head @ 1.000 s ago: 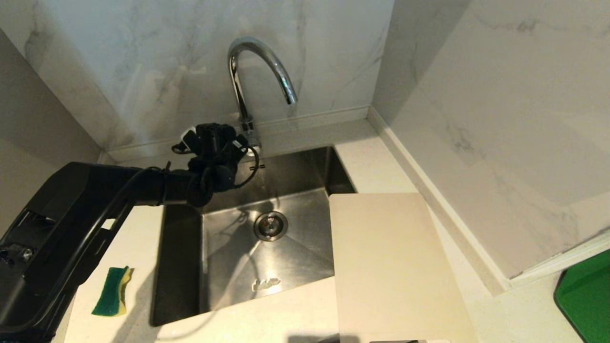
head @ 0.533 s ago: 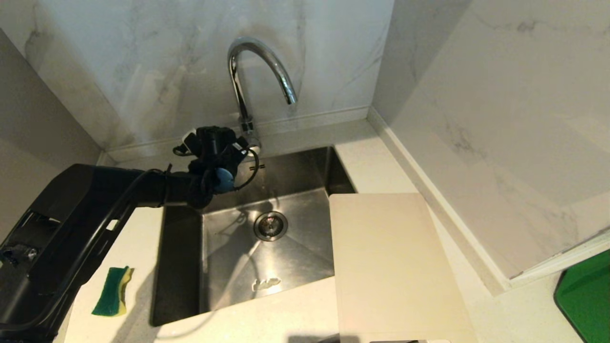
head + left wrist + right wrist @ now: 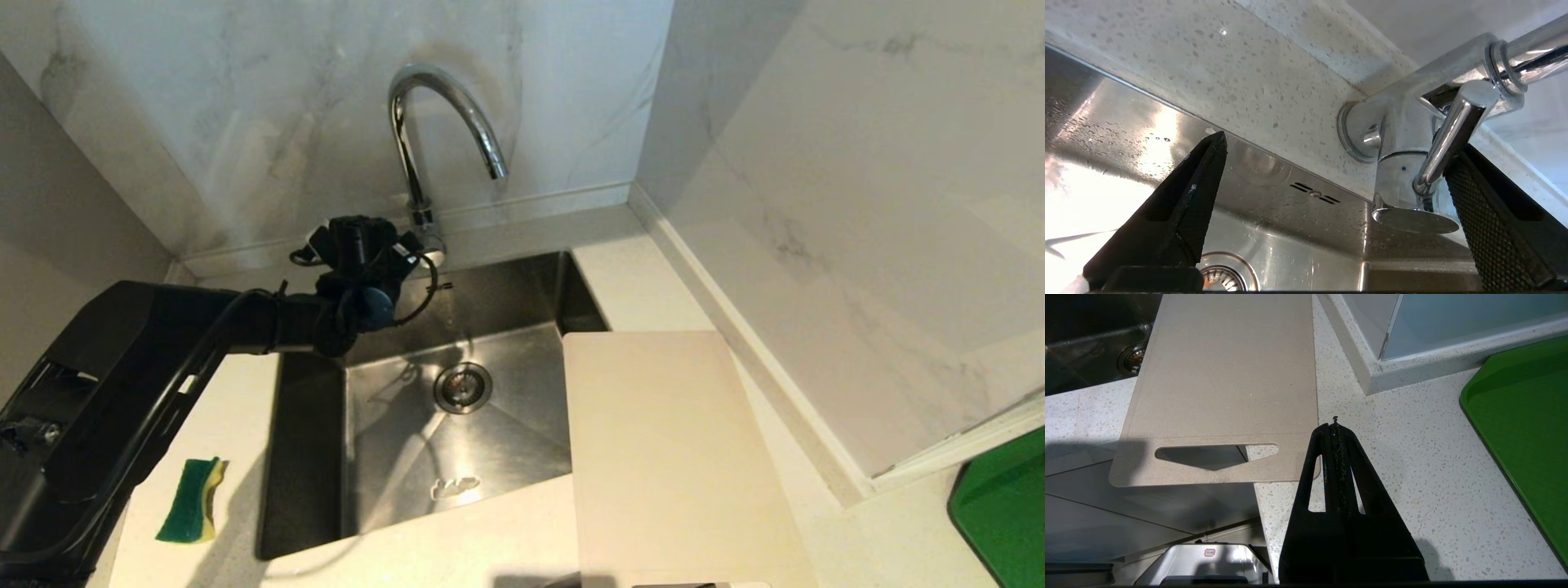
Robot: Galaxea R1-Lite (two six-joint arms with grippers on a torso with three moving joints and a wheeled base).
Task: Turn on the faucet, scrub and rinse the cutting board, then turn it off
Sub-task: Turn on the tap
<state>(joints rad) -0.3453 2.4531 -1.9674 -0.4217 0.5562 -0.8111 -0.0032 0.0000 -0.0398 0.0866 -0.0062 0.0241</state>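
My left gripper [image 3: 1331, 171] gapes wide at the faucet [image 3: 1400, 163] base, one finger beside its lever [image 3: 1447, 143]; my right gripper [image 3: 1334, 426] sits closed near the cutting board [image 3: 1224, 384].

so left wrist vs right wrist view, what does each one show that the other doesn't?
Left wrist only: the faucet base with its thin lever beside one finger of the open left gripper; no water runs.
Right wrist only: the cutting board with its slot handle overhanging the counter edge, a green tray, and the shut right gripper idle near the board's corner.
Both: the sink drain and the speckled counter.
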